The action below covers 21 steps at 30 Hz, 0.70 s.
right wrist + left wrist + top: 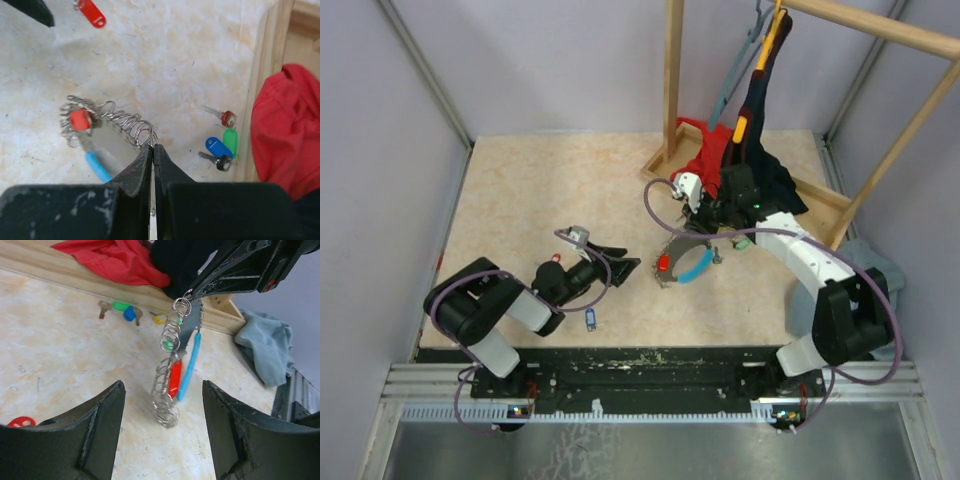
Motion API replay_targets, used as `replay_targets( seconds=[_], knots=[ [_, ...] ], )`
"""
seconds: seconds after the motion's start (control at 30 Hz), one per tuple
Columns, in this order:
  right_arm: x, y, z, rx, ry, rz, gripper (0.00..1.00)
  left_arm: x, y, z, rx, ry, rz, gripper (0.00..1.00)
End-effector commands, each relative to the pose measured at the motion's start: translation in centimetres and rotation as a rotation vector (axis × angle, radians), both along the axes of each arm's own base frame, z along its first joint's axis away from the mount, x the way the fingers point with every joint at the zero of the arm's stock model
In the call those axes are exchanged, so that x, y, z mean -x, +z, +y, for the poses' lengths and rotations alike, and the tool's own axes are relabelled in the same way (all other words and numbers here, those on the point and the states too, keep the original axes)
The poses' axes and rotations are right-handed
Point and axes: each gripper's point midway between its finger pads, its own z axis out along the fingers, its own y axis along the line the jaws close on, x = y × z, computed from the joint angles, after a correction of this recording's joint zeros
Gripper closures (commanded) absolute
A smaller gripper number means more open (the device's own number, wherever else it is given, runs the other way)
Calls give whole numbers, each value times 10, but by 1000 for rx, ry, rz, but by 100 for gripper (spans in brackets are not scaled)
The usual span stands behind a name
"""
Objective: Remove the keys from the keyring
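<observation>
Seen from overhead, the right gripper (705,232) sits just in front of the wooden rack base (820,195), with the keyring (685,263) bunched below it. The left gripper (625,268) lies farther from the base with its fingers apart. A blue-tagged key (590,320) rests farthest out on the table (520,200).

The left wrist camera shows what the overhead view cannot. The keyring (167,390) hangs in a coiled column from the tip of the right gripper (190,292), with its red tag (175,379) and light-blue sleeve (190,365) dangling alongside. The left fingers (90,440) stand wide on either side and hold nothing. Loose keys (122,309) lie against the wooden rack base (75,280).

The right wrist camera gives the grip itself: the right fingers (135,175) are pressed together, pinching a ring of the chain. The loose keys (222,145) sit just beside the wooden rack base (262,75). A red-tagged key (92,12) lies well away from the base, beyond the keyring (115,120).
</observation>
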Motion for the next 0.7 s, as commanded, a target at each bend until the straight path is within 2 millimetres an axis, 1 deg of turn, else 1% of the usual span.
replay_targets(
  seconds=[0.0,0.1,0.17,0.27,0.37,0.47,0.53,0.6,0.67],
  knots=[
    [23,44,12,-72,181,-174,100,30,80,-3,181,-123,-253,30],
    [38,60,12,-90,242,-229,100,46,92,-4,185,-184,-284,29],
    [46,71,12,-102,270,-266,100,55,91,-6,164,-231,-273,28],
    [58,82,12,-120,313,-290,100,67,87,-8,123,-284,-276,27],
    [70,94,15,-148,361,-301,100,77,88,-10,81,-310,-355,25],
    [83,101,16,-159,422,-300,100,79,92,-18,68,-339,-393,25],
    [95,100,17,-164,474,-297,100,76,93,-25,70,-356,-385,26],
    [102,100,18,-180,507,-299,100,74,94,-30,80,-373,-385,30],
    [105,100,19,-187,521,-298,100,73,96,-34,95,-389,-386,36]
  ],
)
